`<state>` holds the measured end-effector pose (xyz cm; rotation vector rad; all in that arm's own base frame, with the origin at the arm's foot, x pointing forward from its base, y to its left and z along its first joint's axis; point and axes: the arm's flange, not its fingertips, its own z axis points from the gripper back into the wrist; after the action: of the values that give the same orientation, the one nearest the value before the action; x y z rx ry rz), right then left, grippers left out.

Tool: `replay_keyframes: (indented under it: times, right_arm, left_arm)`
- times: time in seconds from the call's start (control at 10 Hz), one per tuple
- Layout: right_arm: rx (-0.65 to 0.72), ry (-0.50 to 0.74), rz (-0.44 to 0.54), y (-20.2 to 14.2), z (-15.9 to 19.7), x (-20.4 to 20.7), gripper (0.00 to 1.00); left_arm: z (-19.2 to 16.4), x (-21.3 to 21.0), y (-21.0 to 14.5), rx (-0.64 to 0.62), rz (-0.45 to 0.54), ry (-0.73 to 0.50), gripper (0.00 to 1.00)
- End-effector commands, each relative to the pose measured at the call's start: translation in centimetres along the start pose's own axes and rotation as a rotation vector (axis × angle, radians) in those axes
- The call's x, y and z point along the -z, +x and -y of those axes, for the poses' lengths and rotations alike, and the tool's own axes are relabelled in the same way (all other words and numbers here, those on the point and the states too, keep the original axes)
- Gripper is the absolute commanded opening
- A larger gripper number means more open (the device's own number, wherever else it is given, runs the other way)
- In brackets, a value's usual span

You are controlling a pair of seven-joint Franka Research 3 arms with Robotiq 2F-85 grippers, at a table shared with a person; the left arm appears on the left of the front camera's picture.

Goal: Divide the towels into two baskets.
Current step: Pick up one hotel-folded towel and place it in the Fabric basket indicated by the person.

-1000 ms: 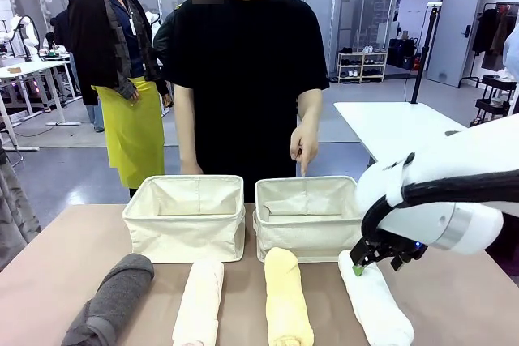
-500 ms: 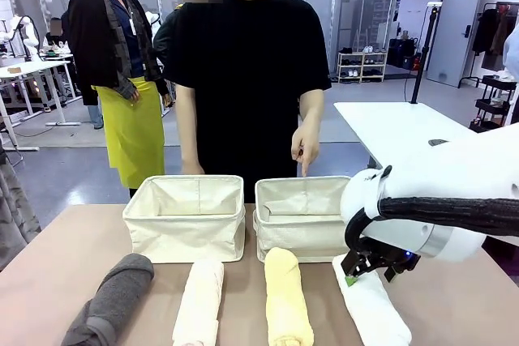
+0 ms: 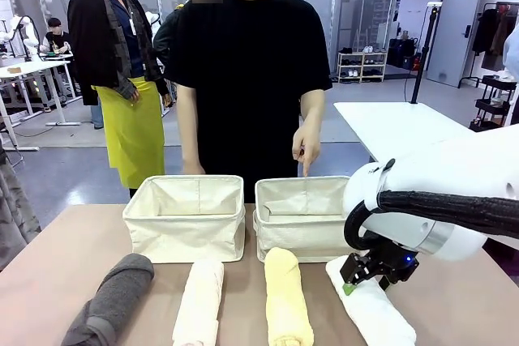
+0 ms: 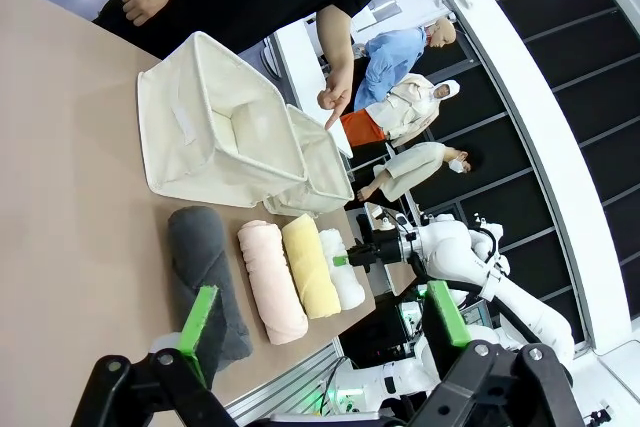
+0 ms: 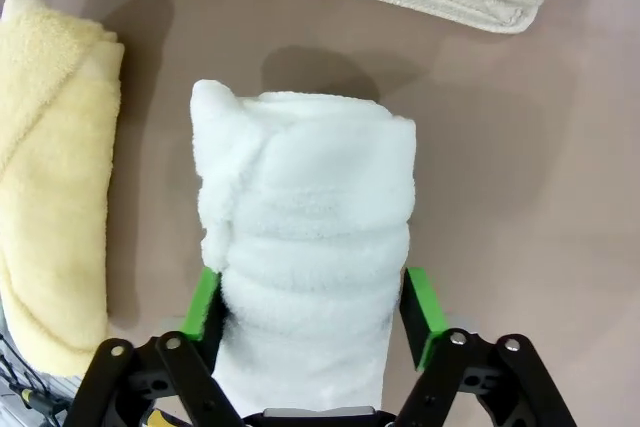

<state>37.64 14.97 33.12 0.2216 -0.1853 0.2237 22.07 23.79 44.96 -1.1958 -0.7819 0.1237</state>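
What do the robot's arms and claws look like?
The right arm is a smooth white rounded shell with a silver wrist ring and a ribbed black hose alongside. The right gripper and left gripper are black linkages with green pads.

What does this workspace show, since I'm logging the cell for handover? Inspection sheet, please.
Surface: brown table, bare apart from the job's things.
Job's things: left basket and right basket side by side; grey towel, peach towel, yellow towel and white towel rolled in a row before them, none inside.
Clutter: nothing seen.
Grippers: right gripper straddles the white towel, pads at its sides, grip unclear; left gripper open, holding nothing.
Cables: black hose along the right arm.
Surroundings: person at the far side, hand pointing down at the right basket; more people and tables behind.
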Motion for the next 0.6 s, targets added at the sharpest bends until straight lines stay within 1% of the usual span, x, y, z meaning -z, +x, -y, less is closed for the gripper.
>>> replay_keyframes:
  times: [0.0,0.1,0.2,0.3,0.4,0.5]
  right_arm:
    - [-0.015,0.002,0.007,-6.0,1.4,-0.3,0.62]
    - [-0.015,0.003,0.006,-6.0,1.3,-0.5,0.55]
    - [-0.016,0.006,0.007,-6.1,1.2,-0.6,0.43]
    - [-0.017,0.008,0.008,-6.2,1.2,-0.7,0.35]
    - [-0.022,0.016,0.004,-6.3,1.2,-0.8,0.23]
    - [-0.003,0.0,0.008,-0.1,-0.1,-0.9,0.23]
  left_arm:
    - [0.0,-0.3,0.0,0.024,0.011,-0.022,1.0]
    - [0.0,-0.3,0.0,0.024,0.011,-0.022,1.0]
    - [0.0,-0.3,0.0,0.024,0.011,-0.022,1.0]
    - [0.0,-0.3,0.0,0.024,0.011,-0.022,1.0]
    - [0.0,-0.3,0.0,0.024,0.011,-0.022,1.0]
    - [0.0,-0.3,0.0,0.024,0.011,-0.022,1.0]
